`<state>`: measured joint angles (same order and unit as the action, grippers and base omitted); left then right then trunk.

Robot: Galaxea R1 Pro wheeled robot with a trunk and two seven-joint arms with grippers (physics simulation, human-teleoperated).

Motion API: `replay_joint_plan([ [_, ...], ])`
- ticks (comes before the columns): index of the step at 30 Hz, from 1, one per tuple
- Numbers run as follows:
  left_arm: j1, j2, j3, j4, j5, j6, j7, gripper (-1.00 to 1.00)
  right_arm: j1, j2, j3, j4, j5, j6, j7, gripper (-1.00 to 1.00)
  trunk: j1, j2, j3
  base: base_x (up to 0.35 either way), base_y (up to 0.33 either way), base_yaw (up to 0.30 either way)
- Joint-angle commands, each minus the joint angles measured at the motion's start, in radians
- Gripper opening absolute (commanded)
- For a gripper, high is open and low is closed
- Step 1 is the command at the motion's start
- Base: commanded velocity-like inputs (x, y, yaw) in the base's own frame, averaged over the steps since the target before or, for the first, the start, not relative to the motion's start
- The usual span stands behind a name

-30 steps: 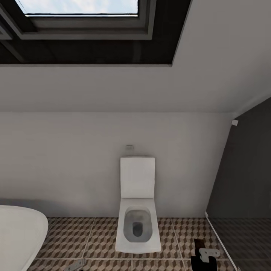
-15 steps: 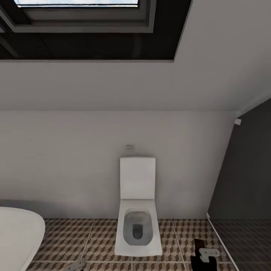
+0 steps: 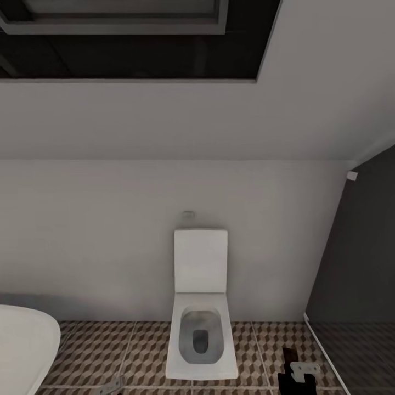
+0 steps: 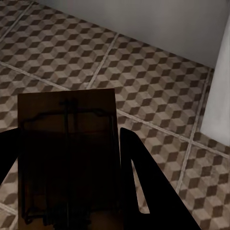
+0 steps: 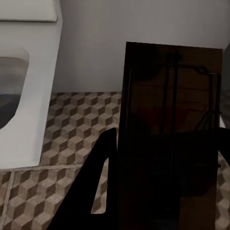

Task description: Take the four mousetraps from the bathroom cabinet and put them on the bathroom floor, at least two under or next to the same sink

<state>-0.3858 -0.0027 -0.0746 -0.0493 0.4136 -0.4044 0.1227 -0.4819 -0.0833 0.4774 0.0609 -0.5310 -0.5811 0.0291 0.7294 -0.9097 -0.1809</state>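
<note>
Each gripper holds a mousetrap. In the left wrist view, a tan board with dark wire, the mousetrap (image 4: 67,143), sits between my dark fingers (image 4: 136,167); my left gripper (image 4: 67,136) is shut on it above the bathroom floor (image 4: 153,91). The right wrist view has a second, shadowed mousetrap (image 5: 170,120) standing upright in my right gripper (image 5: 167,141), which is shut on it. In the head view the right gripper (image 3: 299,373) shows low at the right and the left gripper (image 3: 115,384) at the bottom edge. The cabinet and the sink are out of view.
A white toilet (image 3: 201,334) stands against the pale back wall, straight ahead. The curved white bathtub (image 3: 22,351) fills the lower left corner. A dark wall panel (image 3: 356,263) closes the right side. Cube-patterned tiles (image 3: 142,351) lie between tub and toilet.
The whole head picture has shifted: the skylight has slid partly out of the top, and the bathtub sits lower. Both grippers keep their places at the bottom edge.
</note>
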Motion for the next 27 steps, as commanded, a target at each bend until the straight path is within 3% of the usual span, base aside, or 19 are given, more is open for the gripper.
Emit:
replay_joint_plan([
  [1, -0.001, 0.0, -0.008, 0.0, 0.0, -0.002, 0.009, -1.0, -0.002, 0.0, 0.009, 0.003, -0.012, -0.005, 0.009, -1.0, 0.004, -0.008, -0.005, 0.048, 0.0, 0.0],
  [27, -0.001, -0.003, -0.008, 0.0, -0.001, -0.003, 0.009, -1.0, -0.001, 0.0, 0.01, 0.003, -0.011, -0.006, 0.011, -1.0, 0.104, -0.19, -0.086, 0.004, 0.0, 0.0],
])
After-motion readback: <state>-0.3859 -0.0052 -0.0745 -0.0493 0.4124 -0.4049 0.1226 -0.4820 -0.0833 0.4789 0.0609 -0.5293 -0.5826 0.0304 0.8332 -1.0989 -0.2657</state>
